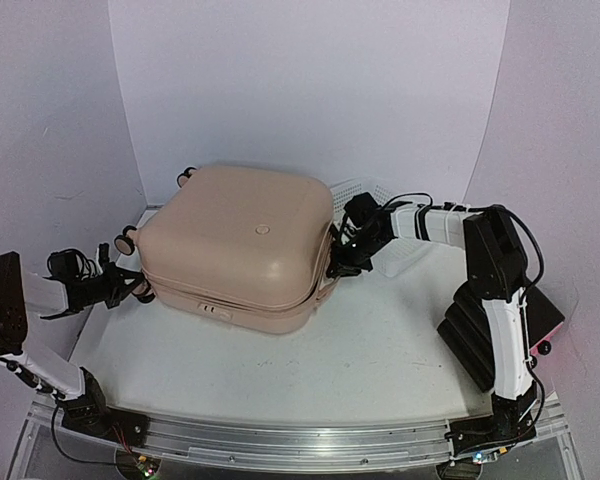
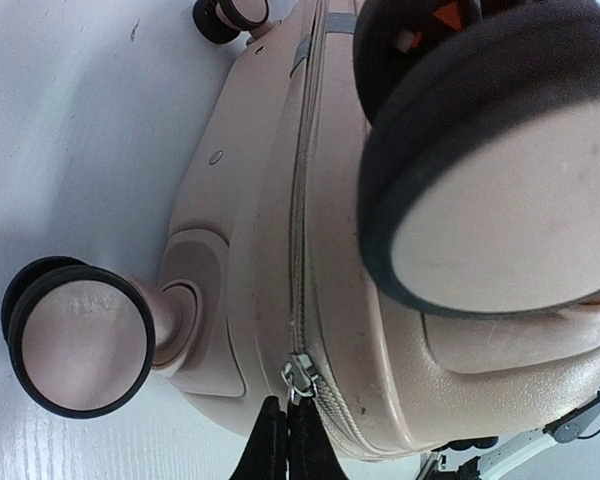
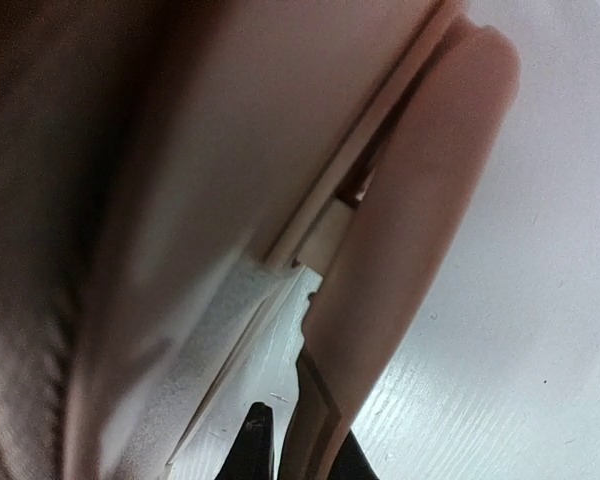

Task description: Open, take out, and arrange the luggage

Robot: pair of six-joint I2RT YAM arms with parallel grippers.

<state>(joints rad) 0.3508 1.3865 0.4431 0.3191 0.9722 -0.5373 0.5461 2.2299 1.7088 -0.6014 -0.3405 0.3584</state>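
The pale pink luggage [image 1: 242, 240] lies flat and partly unzipped on the white table, wheels to the left. My left gripper [image 1: 130, 285] is at its near left corner beside a wheel [image 1: 128, 241]. In the left wrist view the gripper [image 2: 287, 412] is shut on the metal zipper pull [image 2: 299, 378] of the seam zipper, between two wheels [image 2: 75, 335]. My right gripper [image 1: 338, 264] is at the suitcase's right side. In the right wrist view its jaws [image 3: 298, 432] close around the pink side handle [image 3: 410, 220], one finger on each side.
A white mesh basket [image 1: 380, 205] stands behind the right arm, against the suitcase's far right corner. A black box-like object [image 1: 480, 335] lies at the right edge by the right arm's base. White walls close in on the left, back and right.
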